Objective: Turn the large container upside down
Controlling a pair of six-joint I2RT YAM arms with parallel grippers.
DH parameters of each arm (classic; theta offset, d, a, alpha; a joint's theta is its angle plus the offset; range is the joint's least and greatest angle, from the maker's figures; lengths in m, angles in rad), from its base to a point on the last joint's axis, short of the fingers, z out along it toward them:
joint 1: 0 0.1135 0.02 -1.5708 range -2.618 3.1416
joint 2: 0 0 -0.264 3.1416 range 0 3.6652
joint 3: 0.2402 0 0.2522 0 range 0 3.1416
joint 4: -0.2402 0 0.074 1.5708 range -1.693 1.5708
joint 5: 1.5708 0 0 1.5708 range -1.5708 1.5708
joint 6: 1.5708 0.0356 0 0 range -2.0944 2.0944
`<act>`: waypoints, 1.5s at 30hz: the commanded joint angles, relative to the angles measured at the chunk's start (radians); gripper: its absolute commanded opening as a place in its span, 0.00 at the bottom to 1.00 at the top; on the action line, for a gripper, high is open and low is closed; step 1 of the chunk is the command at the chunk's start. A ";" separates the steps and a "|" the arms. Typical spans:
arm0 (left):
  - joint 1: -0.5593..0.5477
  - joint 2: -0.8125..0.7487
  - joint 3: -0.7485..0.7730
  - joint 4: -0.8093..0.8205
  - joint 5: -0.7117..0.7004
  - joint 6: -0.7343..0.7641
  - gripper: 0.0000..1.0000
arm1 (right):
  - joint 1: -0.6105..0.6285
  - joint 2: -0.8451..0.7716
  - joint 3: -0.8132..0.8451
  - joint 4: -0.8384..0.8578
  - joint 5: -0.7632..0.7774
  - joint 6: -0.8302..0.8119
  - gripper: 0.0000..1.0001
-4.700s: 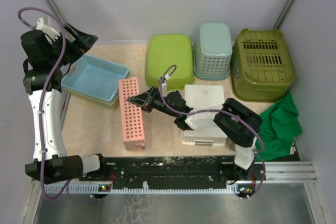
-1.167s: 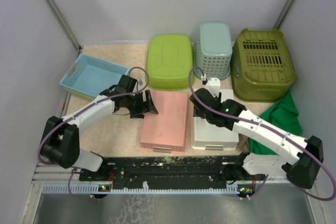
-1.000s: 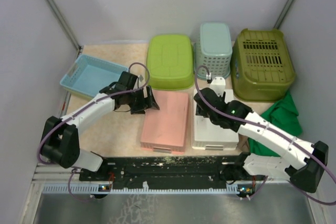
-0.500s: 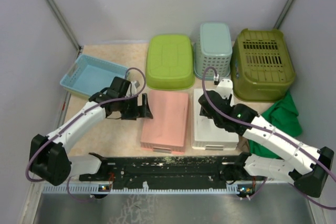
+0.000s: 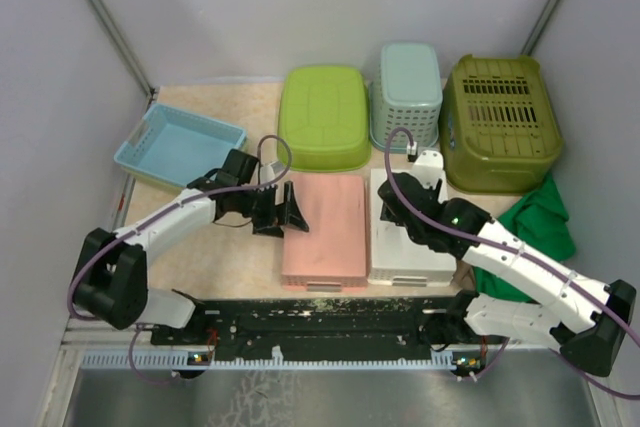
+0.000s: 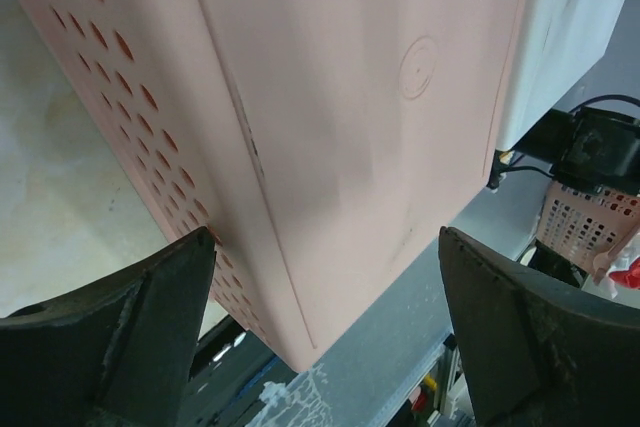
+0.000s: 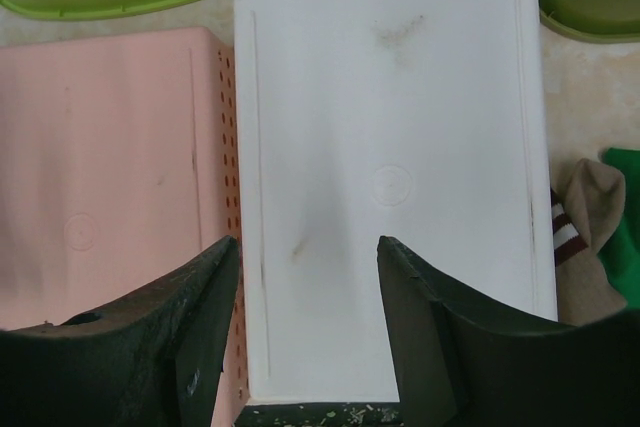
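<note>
Jaws on the left gripper stand spread wide and grasp nothing. It sits at the left long side of the pink container, and in its wrist view one fingertip lies just beside the perforated wall; whether it actually touches is hard to tell. The pink container lies bottom-up on the table, its flat base facing the ceiling, at the near middle of the workspace.

The right gripper hovers over the white container, fingers partly apart and empty. The white container is also bottom-up and lies against the pink one's right side.

Behind them stand a lime green tub, a pale teal basket and an olive basket, all inverted. A blue tray sits open side up at the far left. A green cloth lies at the right, with what looks like a striped sock beside the white container.
</note>
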 commanded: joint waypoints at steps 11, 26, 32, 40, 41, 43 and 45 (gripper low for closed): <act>-0.082 0.193 0.162 0.154 0.022 -0.045 0.94 | -0.012 -0.047 0.021 0.006 0.056 0.003 0.58; 0.116 0.136 0.596 -0.339 -0.555 0.200 1.00 | -0.012 -0.041 0.048 0.193 -0.006 -0.056 0.59; 0.306 0.147 0.684 -0.306 -0.692 0.208 0.93 | -0.012 0.019 0.050 0.247 -0.052 -0.081 0.59; 0.330 0.339 0.778 -0.253 -0.767 0.190 0.80 | -0.012 0.079 0.076 0.276 -0.072 -0.118 0.59; 0.330 0.355 0.776 -0.232 -0.736 0.201 0.79 | -0.013 0.082 0.077 0.277 -0.073 -0.118 0.59; 0.330 0.396 0.773 -0.230 -0.660 0.210 0.77 | -0.014 0.085 0.079 0.277 -0.076 -0.121 0.59; 0.324 0.418 0.765 -0.270 -0.595 0.200 0.73 | -0.014 0.082 0.072 0.278 -0.076 -0.120 0.59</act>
